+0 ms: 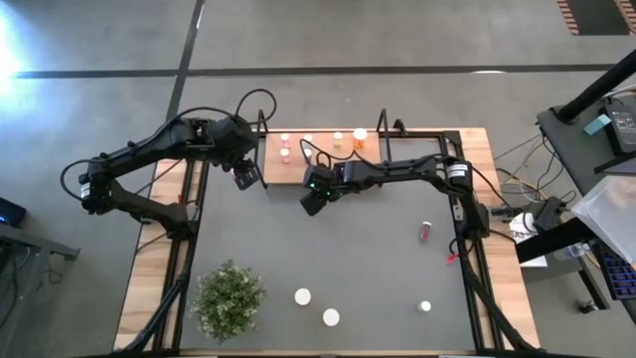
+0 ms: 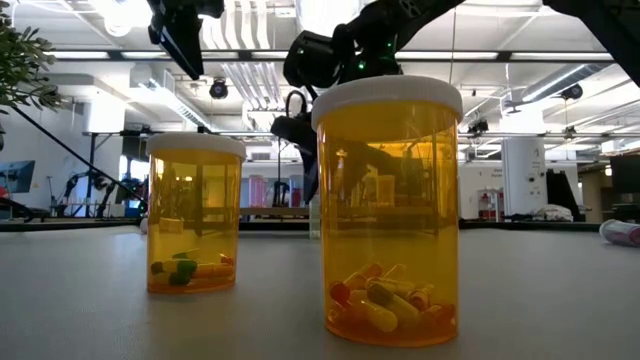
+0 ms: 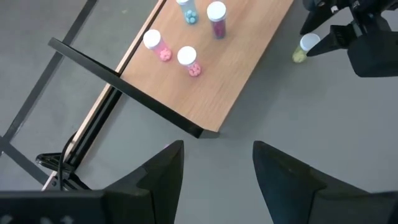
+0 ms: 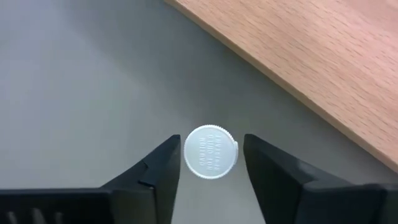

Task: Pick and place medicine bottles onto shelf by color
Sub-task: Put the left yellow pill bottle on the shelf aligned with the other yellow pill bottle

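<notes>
Shelf (image 1: 343, 159), at 12 o'clock on the desk (image 1: 298, 239): several bottles already placed, pink pair (image 3: 171, 50) together, purple (image 3: 216, 17) beside them, orange (image 1: 360, 137) toward 1 o'clock.

Right gripper (image 4: 208, 163), just off the shelf's front edge: jaws straddle a white-capped bottle (image 4: 211, 152), narrowing, not clearly gripping.

Left gripper (image 3: 214, 171), at the shelf's 9 o'clock end: jaws part open, empty.

Remaining on desk: three white-capped bottles near 6 o'clock (image 1: 331, 317), one pink lying at 3 o'clock (image 1: 425, 231).
</notes>
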{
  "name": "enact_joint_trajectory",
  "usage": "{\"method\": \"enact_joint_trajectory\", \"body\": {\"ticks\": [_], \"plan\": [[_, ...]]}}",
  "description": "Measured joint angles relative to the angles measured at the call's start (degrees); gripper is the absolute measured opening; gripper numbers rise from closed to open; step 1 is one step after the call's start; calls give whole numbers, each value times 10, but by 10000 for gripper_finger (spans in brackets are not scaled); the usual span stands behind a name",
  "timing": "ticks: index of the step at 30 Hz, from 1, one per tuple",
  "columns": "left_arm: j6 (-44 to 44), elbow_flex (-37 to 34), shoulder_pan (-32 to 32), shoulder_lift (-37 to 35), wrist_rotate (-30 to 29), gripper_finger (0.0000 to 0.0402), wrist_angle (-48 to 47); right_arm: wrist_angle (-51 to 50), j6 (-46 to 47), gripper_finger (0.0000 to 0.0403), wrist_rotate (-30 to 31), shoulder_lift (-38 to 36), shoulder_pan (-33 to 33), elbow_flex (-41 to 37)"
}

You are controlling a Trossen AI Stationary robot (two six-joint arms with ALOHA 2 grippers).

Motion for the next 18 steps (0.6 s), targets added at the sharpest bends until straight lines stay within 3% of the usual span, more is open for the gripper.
{"method": "enact_joint_trajectory", "body": {"ticks": [6, 18], "plan": [[0, 0, 0, 0, 0, 176, 0, 1, -4, 131, 0, -1, 0, 0], [0, 0, 0, 0, 0, 176, 0, -6, -8, 127, 0, -24, -2, 0]]}}
